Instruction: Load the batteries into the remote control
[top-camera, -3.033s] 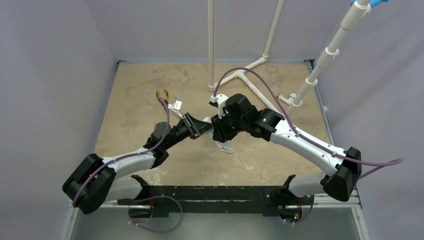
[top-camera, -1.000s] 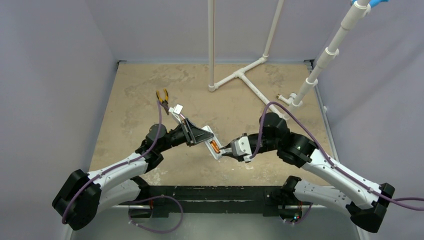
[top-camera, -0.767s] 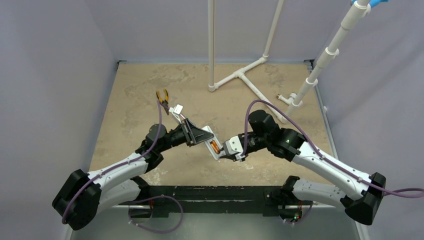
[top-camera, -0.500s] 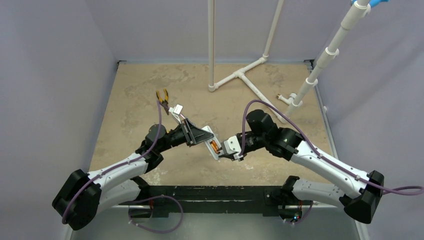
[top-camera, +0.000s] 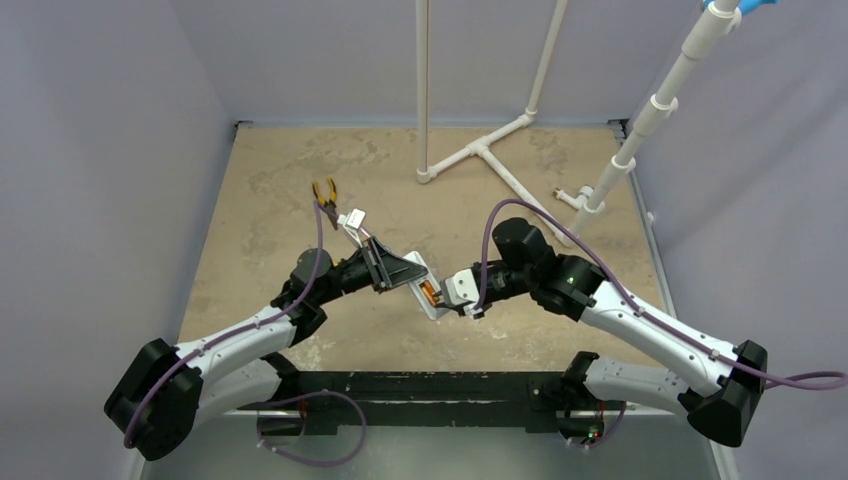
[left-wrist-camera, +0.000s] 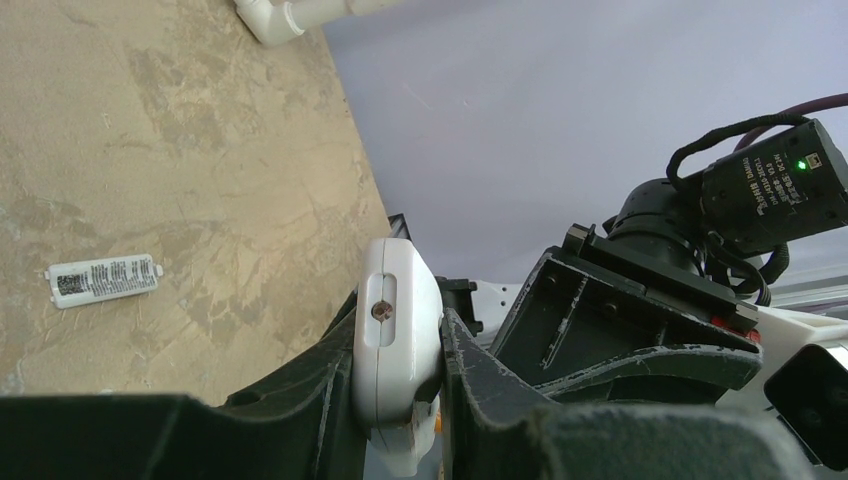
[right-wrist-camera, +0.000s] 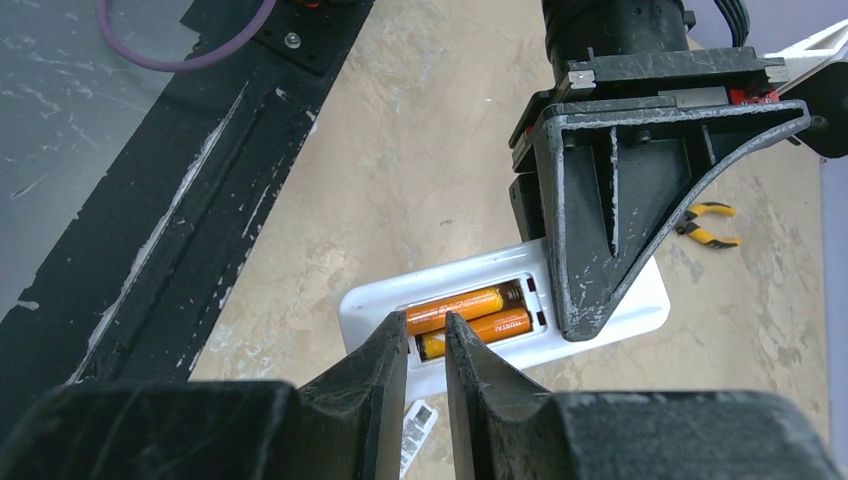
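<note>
Remote control — white, two orange batteries inside

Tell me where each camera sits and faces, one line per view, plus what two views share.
Top external: above and behind the robot, looking down on the table; the left arm and right arm show.
Left wrist: looks along the left gripper, clamped on the remote control, toward the right arm.
Right wrist: looks down past the right gripper at the batteries in the remote control.
Shared: both wrist views show the remote control.
</note>
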